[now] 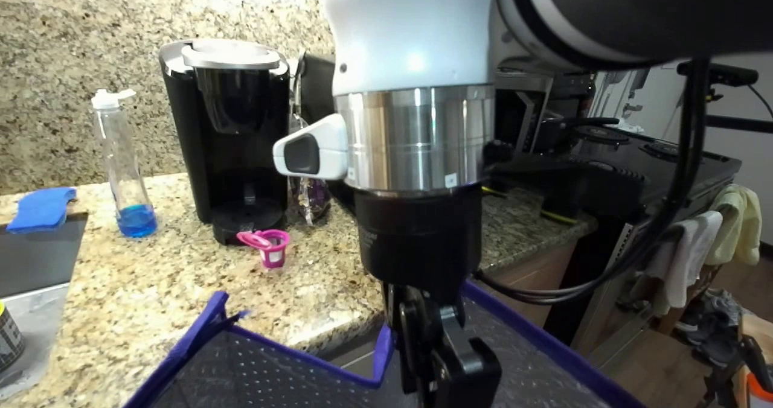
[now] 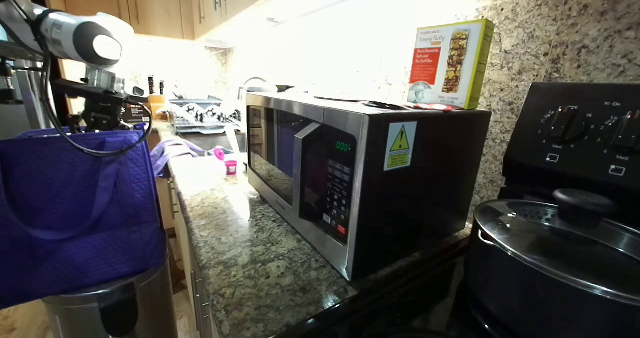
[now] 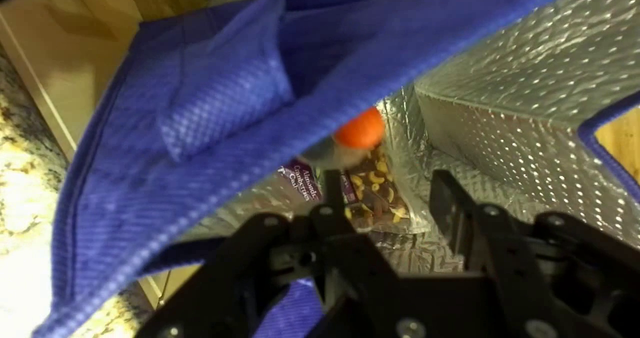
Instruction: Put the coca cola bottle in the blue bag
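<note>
Wrist view: gripper (image 3: pixel 388 188) spread wide; coca cola bottle (image 3: pixel 361 129) within the blue bag (image 3: pixel 190 188).
At lower centre of frame, the jaws stand well apart and grip nothing that shows, a setting suited to release. The gripper points down into the bag's mouth, as an exterior view confirms, presumably so that the bottle goes in past the rim. Ahead of the jaws, the blue rim slants from lower left to upper right and covers most of the bottle. Near frame centre, only its blurred red-orange cap shows, with a pale translucent patch just below; label and contents are hidden. Whether it rests or falls cannot be told. Beyond, a nut pack (image 3: pixel 382 190) lies over the silvery lining.
</note>
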{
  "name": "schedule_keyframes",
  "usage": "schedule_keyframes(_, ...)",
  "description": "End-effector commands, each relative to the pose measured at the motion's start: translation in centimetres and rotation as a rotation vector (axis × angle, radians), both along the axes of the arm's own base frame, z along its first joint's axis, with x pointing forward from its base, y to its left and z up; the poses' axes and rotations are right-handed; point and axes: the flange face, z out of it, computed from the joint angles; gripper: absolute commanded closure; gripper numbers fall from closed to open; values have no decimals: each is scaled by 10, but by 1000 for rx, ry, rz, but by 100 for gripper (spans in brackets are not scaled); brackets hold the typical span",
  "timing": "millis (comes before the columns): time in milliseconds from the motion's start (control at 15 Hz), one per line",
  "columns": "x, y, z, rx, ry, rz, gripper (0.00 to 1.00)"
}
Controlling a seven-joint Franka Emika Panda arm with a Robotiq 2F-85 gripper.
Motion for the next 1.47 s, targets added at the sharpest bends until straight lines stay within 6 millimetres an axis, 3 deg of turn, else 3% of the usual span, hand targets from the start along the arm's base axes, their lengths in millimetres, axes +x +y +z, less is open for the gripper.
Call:
schedule_keyframes(0, -6, 2, 3, 3, -38, -9, 19)
schedule_keyframes(133, -8, 2, 6, 15, -50, -8, 7)
schedule_keyframes(267, -11, 0, 15, 32, -75, -12, 0)
schedule_keyframes(867, -59, -14, 91, 95, -253, -38, 0)
schedule_keyframes(1067, -84, -29, 125, 101, -320, -70, 0)
schedule_keyframes(1400, -129, -72, 178, 150, -357, -125, 0)
